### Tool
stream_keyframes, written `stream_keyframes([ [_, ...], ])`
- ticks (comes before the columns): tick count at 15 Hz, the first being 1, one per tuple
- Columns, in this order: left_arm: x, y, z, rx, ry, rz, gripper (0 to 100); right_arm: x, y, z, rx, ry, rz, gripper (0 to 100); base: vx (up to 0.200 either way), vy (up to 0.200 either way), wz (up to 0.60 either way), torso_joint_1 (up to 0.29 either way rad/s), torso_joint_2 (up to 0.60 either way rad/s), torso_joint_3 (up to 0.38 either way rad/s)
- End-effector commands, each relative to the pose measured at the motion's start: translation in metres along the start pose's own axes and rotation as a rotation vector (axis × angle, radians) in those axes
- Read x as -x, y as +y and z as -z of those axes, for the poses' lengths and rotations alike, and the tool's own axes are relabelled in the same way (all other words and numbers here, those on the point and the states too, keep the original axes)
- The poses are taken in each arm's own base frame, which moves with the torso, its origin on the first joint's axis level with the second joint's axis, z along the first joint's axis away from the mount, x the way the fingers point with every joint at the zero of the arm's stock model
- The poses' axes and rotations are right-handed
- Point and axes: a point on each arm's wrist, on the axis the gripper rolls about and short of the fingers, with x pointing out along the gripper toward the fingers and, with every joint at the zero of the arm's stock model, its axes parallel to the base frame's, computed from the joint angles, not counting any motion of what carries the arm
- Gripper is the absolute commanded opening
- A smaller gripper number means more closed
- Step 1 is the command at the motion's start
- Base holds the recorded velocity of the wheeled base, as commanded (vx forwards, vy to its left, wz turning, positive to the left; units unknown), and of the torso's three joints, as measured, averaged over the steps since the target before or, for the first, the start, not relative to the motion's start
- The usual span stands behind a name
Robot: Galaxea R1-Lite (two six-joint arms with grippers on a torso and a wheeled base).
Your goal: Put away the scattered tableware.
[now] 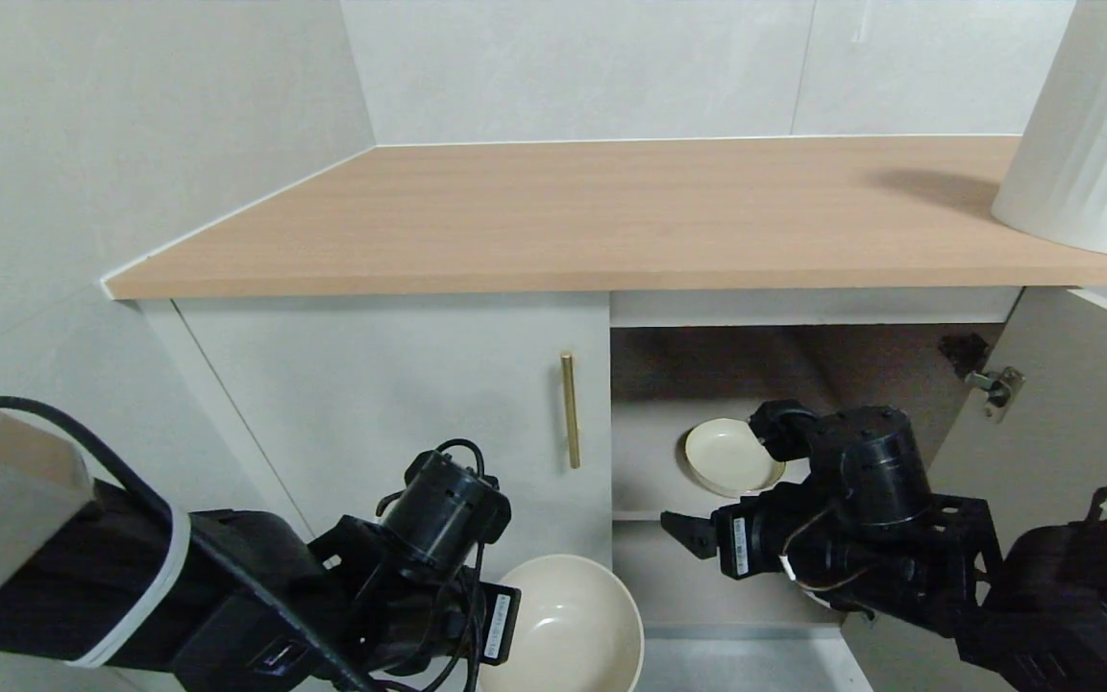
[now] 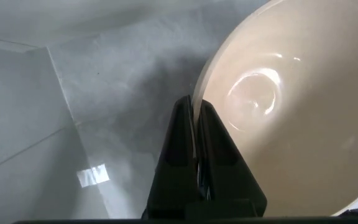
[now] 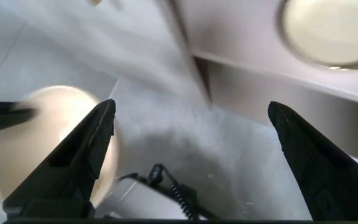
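The left gripper (image 2: 196, 111) pinches the rim of a bowl (image 2: 291, 106) — cream, round, deep and shiny inside. The bowl is held low down, in front of the shut door (image 1: 400, 404). The right gripper (image 3: 191, 130) is spread wide and holds nothing. It sits just outside the open cupboard (image 1: 803, 365). On the shelf (image 1: 645, 471) inside lies a small cream dish (image 1: 728, 457) — shallow, right side up.

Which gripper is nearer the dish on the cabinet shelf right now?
Right. The right gripper hangs open just in front of the dish, at the open cabinet. The left gripper is farther off, before the closed door, shut on the bowl.
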Motion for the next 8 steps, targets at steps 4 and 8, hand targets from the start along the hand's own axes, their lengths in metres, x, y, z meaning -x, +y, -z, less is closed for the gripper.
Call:
stream_keyframes([
  [4, 0.000, -0.006, -0.009, 0.040, -0.032, 0.007, 0, -0.010, 0.015, 0.026, 0.045, 0.089, -0.029, 100, 0.000, 0.000, 0.00, 0.000, 0.00, 0.000],
  [8, 0.004, -0.008, -0.016, 0.063, -0.069, 0.004, 0, -0.017, 0.019, 0.036, 0.058, 0.119, -0.032, 100, 0.000, 0.000, 0.00, 0.000, 0.00, 0.000],
])
